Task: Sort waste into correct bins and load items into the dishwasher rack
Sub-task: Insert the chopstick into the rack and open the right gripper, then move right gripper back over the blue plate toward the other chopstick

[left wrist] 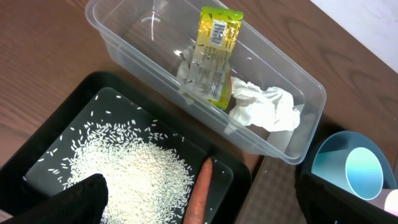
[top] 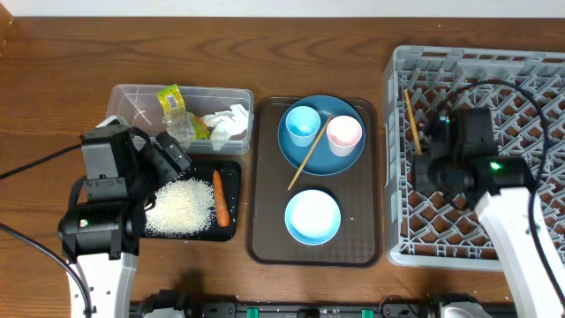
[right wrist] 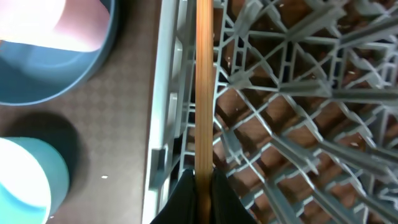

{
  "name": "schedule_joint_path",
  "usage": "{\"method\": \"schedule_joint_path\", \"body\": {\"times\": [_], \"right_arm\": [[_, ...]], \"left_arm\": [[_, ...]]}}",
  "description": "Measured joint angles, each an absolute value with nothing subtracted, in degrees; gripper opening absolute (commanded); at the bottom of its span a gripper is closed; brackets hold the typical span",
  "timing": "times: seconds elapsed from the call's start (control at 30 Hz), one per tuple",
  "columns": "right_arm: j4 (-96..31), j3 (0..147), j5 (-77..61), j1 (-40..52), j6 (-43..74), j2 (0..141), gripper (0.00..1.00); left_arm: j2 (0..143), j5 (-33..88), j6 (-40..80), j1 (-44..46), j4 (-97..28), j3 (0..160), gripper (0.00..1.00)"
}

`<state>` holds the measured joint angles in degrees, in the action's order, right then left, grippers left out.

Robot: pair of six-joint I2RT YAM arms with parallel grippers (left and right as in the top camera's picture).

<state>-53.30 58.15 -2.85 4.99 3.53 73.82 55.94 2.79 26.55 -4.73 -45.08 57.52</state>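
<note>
My right gripper (top: pixel 422 150) is shut on one wooden chopstick (top: pixel 412 119), holding it over the left side of the grey dishwasher rack (top: pixel 494 62). In the right wrist view the chopstick (right wrist: pixel 203 93) runs straight up from my closed gripper (right wrist: pixel 202 186) above the rack's lattice (right wrist: pixel 280 93). The other chopstick (top: pixel 309 152) lies across the dark blue plate (top: pixel 324 108), beside the light blue cup (top: pixel 302 124) and the pink cup (top: pixel 343 134). The bowl (top: pixel 312 216) sits below them. My left gripper (left wrist: pixel 199 205) hangs open over the black tray (left wrist: pixel 56 124) with rice (left wrist: pixel 130 168) and carrot (left wrist: pixel 198 196).
The clear tub (left wrist: pixel 124 43) behind the black tray holds the yellow-green wrapper (left wrist: pixel 214 56) and the white tissue (left wrist: pixel 267 109). The plate, cups and bowl all stand on a brown serving tray (top: pixel 265 203) between the bins and the rack.
</note>
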Motion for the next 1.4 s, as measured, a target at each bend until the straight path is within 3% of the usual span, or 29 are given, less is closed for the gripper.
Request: {"method": "schedule_joint_path", "body": {"times": [0.43, 0.5, 0.6, 0.73, 0.83, 1.17, 1.4], "right_arm": [[-50.7, 58.2, -3.0, 5.0, 3.5, 85.8, 0.02], [-50.7, 58.2, -3.0, 5.0, 3.5, 86.1, 0.11], [-50.6, 58.2, -3.1, 5.0, 3.9, 86.2, 0.33], [-50.3, 58.4, -4.0, 5.0, 4.4, 86.2, 0.47], [-51.1, 58.8, -4.0, 4.9, 5.4, 85.7, 0.48], [-58.2, 69.3, -5.0, 5.3, 6.7, 83.9, 0.37], [-53.8, 73.9, -11.2, 13.3, 16.0, 82.3, 0.35]], "left_arm": [[55.9, 2.8, 26.5, -4.7, -45.1, 57.5, 0.99], [55.9, 2.8, 26.5, -4.7, -45.1, 57.5, 0.99], [55.9, 2.8, 26.5, -4.7, -45.1, 57.5, 0.99], [55.9, 2.8, 26.5, -4.7, -45.1, 57.5, 0.99], [55.9, 2.8, 26.5, -4.7, -45.1, 57.5, 0.99], [56.0, 2.8, 26.5, -4.7, -45.1, 57.5, 0.99], [56.0, 2.8, 26.5, -4.7, -45.1, 57.5, 0.99]]}}
